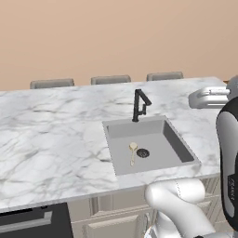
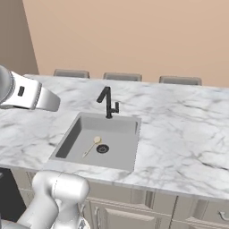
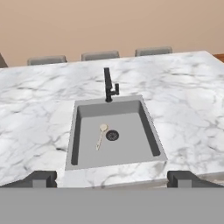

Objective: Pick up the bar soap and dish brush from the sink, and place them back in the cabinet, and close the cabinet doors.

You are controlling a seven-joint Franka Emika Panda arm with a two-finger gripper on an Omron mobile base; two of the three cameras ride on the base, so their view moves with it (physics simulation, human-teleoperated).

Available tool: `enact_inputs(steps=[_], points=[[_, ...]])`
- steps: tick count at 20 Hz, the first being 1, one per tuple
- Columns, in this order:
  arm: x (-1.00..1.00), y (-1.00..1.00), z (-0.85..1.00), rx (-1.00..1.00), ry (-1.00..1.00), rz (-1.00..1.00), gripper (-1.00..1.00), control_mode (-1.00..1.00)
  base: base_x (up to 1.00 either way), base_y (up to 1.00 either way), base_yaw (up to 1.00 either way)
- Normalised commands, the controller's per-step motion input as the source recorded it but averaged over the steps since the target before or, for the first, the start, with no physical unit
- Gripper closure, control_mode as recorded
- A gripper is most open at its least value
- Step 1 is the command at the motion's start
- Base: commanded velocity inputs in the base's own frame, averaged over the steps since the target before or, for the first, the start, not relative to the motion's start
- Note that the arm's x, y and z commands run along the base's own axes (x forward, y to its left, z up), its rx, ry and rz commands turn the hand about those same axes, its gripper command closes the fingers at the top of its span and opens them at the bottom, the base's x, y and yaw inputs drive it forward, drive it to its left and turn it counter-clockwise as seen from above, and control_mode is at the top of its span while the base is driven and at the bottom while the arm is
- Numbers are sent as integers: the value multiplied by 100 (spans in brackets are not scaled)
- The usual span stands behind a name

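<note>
The sink (image 1: 173,144) sits in the middle of each picture, cut into a white marble counter (image 1: 51,135) with grey veins. On its grey floor the dish brush (image 1: 133,152) lies flat, with the cream head toward the faucet and the thin handle pointing to the near wall; it lies just beside the dark round drain (image 1: 143,153), on the drain's left in all three views. The black angular faucet (image 1: 139,105) stands at the far rim of the basin. Behind the counter, along the top of the frame, three grey chair backs (image 1: 110,79) show in front of a plain tan wall. In the left base view a silver object (image 1: 209,97) rests on the counter at the right edge; I cannot tell what it is. A dark appliance front (image 1: 32,221) is at the lower left below the counter. The gripper (image 3: 112,177) is released, its two dark finger tips (image 3: 41,178) standing wide apart at the bottom of the hand view, holding nothing. No writing can be read; a small mark on the arm is too small.
</note>
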Motion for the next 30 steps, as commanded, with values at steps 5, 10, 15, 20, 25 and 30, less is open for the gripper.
enact_inputs(steps=[5, 10, 15, 20, 25, 30], points=[[0, 0, 0, 0, 0, 0, -100, 100, 42, 0, 0], [0, 0, 0, 0, 0, 0, -100, 100, 37, 0, 0], [0, 0, 0, 0, 0, 0, -100, 100, 25, 0, 0], [17, 0, -36, 0, 0, 0, -100, -100, 0, 0, 0], [23, 3, -53, 0, 0, 0, -100, -100, 0, 0, 0], [30, 6, -53, 0, 0, 0, -100, -100, 0, 0, 0]])
